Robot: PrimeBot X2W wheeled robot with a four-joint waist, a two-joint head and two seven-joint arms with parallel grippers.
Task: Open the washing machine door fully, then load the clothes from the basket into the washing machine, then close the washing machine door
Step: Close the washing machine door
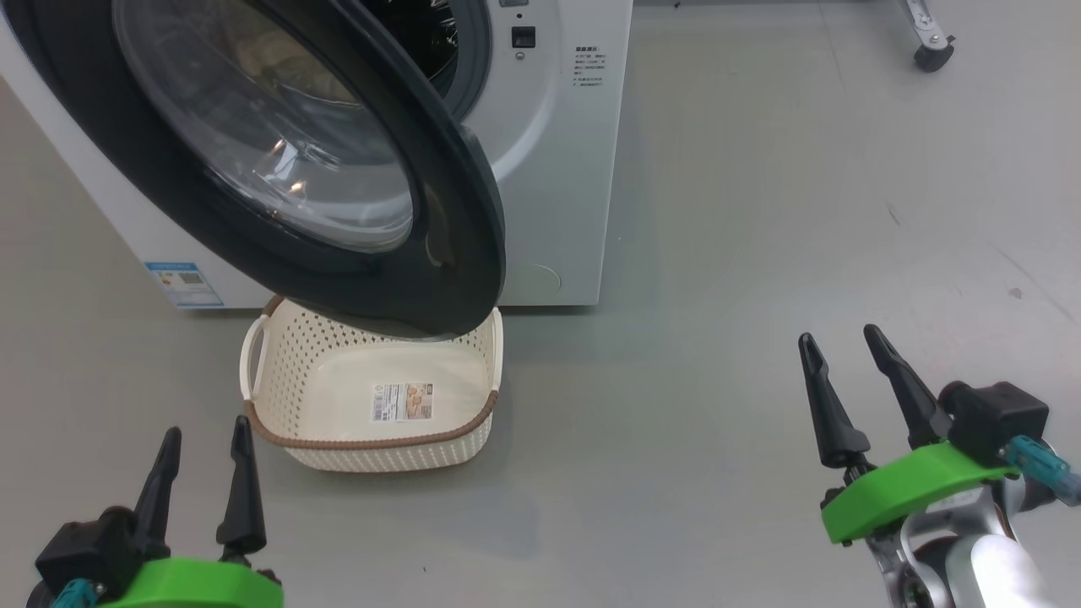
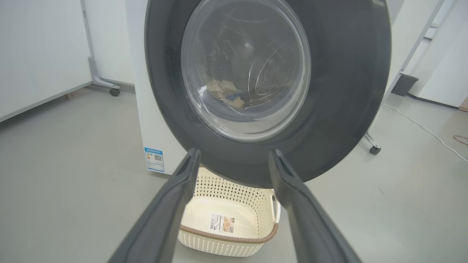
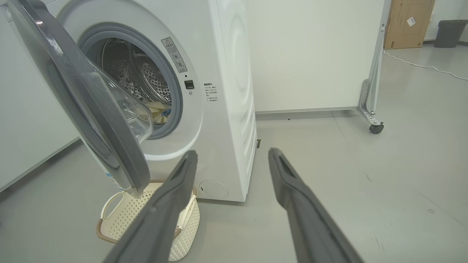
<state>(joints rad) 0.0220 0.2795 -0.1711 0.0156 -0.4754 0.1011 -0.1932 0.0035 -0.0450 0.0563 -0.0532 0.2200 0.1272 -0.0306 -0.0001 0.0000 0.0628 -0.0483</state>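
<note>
Black-rimmed washing machine door [image 1: 279,160] ajar over cream perforated basket [image 1: 388,456].

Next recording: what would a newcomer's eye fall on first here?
The big black-rimmed door stands partly open, hanging over the basket on the floor in front of the washer. The basket holds nothing but a label on its floor, while cream clothes lie inside the drum. The left gripper and right gripper sit low at either side, open and holding nothing.
</note>
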